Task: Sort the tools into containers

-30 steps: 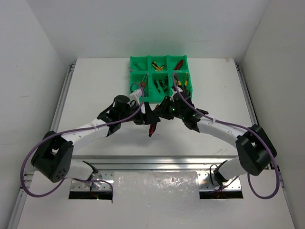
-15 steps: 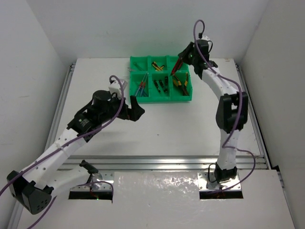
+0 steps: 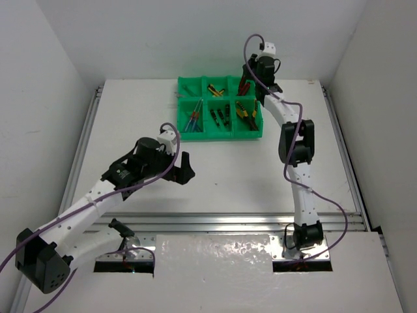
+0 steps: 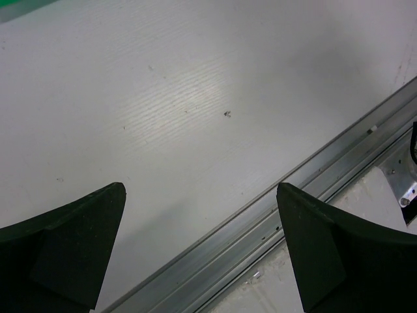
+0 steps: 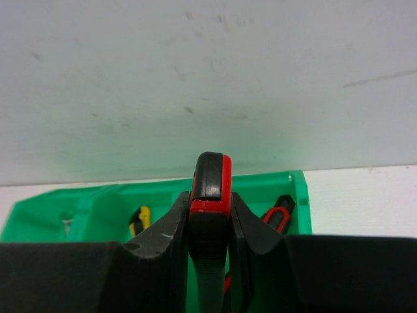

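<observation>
The green tray (image 3: 220, 134) stands at the far middle of the table, with tools in its compartments. My right gripper (image 3: 245, 83) hovers over its far right compartment, shut on a red-black utility knife (image 5: 209, 195). A second red-black knife (image 5: 277, 215) lies in that compartment below. A yellow box cutter (image 5: 138, 220) lies in the middle far compartment. My left gripper (image 3: 184, 168) is open and empty over bare table, well short of the tray; its fingertips (image 4: 78, 235) frame the table's front rail.
Yellow-handled pliers (image 3: 246, 111) lie in the near right compartment, dark screwdrivers (image 3: 220, 116) in the near middle, blue and red screwdrivers (image 3: 191, 122) in the near left. An aluminium rail (image 3: 215, 222) runs along the table's front edge. White walls close in on three sides.
My right gripper has carried the red-black knife from the table's middle up to the tray's far right compartment. My left arm has drawn back toward the near left, open.
</observation>
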